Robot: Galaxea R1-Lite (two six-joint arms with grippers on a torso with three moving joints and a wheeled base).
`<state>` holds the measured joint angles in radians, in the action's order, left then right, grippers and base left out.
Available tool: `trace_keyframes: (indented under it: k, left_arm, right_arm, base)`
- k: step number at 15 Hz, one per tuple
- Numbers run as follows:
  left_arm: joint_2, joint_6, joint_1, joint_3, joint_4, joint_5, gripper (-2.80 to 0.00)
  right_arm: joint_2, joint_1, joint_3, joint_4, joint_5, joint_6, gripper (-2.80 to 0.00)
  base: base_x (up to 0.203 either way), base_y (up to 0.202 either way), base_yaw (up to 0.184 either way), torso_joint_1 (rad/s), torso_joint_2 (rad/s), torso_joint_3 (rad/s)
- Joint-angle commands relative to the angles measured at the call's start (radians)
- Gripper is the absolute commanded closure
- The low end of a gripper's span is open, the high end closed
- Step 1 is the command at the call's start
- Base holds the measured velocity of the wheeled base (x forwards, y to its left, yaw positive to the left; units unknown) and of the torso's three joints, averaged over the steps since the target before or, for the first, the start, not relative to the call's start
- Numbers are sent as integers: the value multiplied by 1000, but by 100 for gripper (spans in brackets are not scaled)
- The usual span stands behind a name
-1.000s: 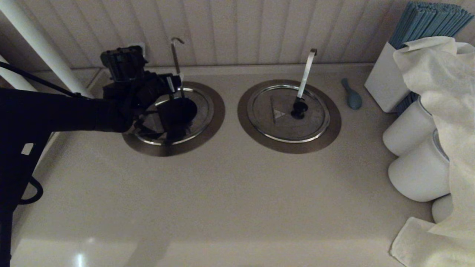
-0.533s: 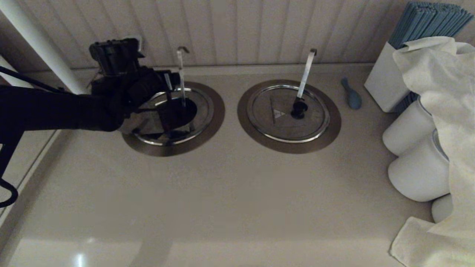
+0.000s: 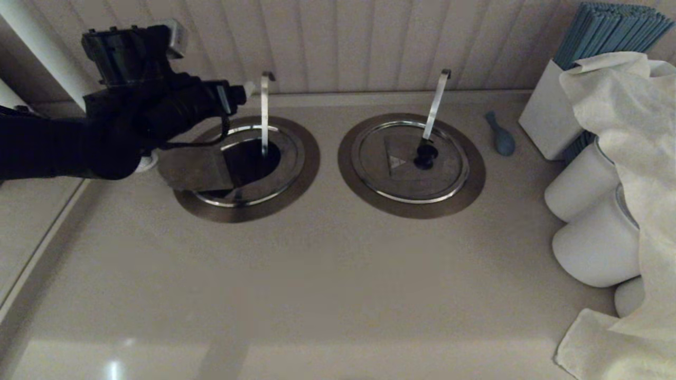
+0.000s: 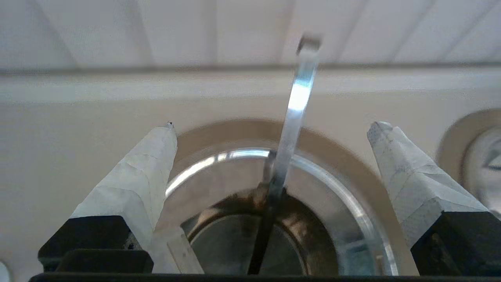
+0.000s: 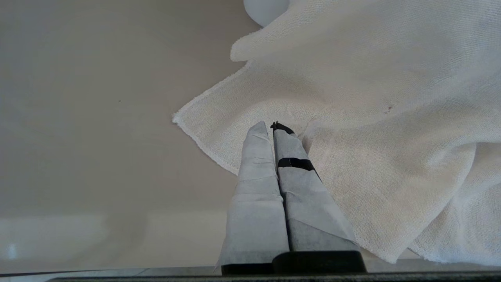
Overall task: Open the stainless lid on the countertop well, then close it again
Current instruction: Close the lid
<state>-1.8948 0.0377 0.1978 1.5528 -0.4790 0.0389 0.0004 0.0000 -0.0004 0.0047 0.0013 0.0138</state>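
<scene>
The stainless lid [image 3: 196,168] stands with one half folded up and leaning left, its knob hidden. The other half [image 4: 235,172] lies flat. The countertop well [image 3: 257,157] shows as a dark hole inside its brownish collar [image 3: 302,174], and the hooked ladle handle [image 3: 265,113] rises from it. My left gripper [image 3: 240,96] hangs open above and left of the well, holding nothing. In the left wrist view the gripper [image 4: 273,125] has the handle [image 4: 292,117] beyond its spread fingers. My right gripper [image 5: 272,127] is shut and empty over a white cloth.
The twin lid [image 3: 411,174] lies closed to the right with a slanting handle [image 3: 435,103]. A blue spoon [image 3: 501,138], a white box of blue straws [image 3: 549,116], white rolls [image 3: 581,187] and a draped cloth [image 3: 628,132] crowd the right side.
My left gripper has risen and drawn back to the left, off the lid. The lid's half was already folded up and stays open on its own.
</scene>
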Motion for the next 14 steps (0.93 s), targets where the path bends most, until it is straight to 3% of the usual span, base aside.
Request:
trace_keyframes:
  k: [1,5,6,8,11,12,14]
  left_arm:
    - [48,1,-19,-4,-1,1,-280]
    - [153,1,-129,-3,113,-33,-280]
    - [188,2,-168,-2,193,-84,-280]
    - [281,3,-244,25,480,-197,-280]
    - [324,6,-277,118,861,-251,-280]
    - [353,38,-281,131,922,-256,-280]
    - [388,205,-274,133,983,-260,-280]
  right_arm:
    - [1,0,-1,0,0,0,0]
    - [1,0,0,0,0,0,0]
    - [1,0,0,0,0,0,0]
    - [1,0,0,0,0,0,0]
    - [1,0,0,0,0,0,0]
    - [1,0,-1,0,0,0,0]
    - [1,0,-1,0,0,0,0]
  base:
    - [0,0,0,0,0,0]
    - [0,0,0,0,0,0]
    - [0,0,0,0,0,0]
    - [0,0,0,0,0,0]
    - [0,0,0,0,0,0]
    - [0,0,0,0,0,0]
    - [0,0,0,0,0,0]
